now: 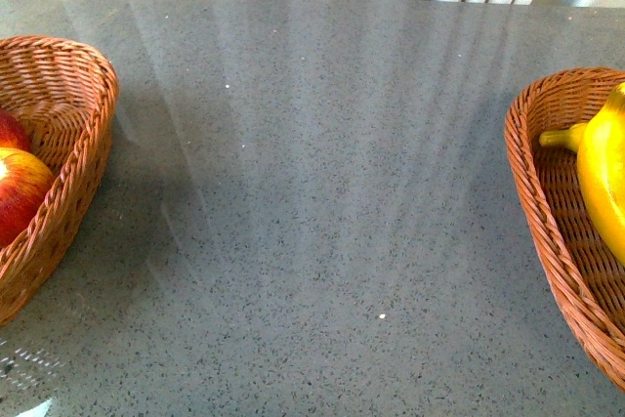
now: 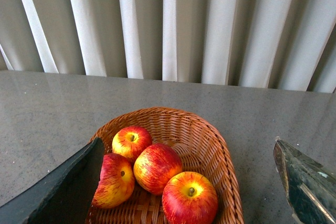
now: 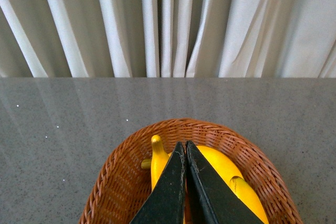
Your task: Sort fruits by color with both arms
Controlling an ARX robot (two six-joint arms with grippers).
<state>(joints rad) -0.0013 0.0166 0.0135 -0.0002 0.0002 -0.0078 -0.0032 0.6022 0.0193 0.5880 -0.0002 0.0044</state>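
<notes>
Apparently sorted, the apples (image 2: pixel 157 169) lie beneath the wide-open, empty left end effector (image 2: pixel 191 182) at the table's left edge, the bananas (image 3: pixel 223 169) beneath the closed right end effector (image 3: pixel 186 148) (empty too).

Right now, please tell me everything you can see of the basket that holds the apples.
The apple basket is woven brown wicker with a rounded rim and sloping walls. It sits upright on the grey speckled table, at the robot's left. Four red apples with yellow patches lie in it, touching each other and the weave. The open left claw hangs above it and touches nothing.
</notes>
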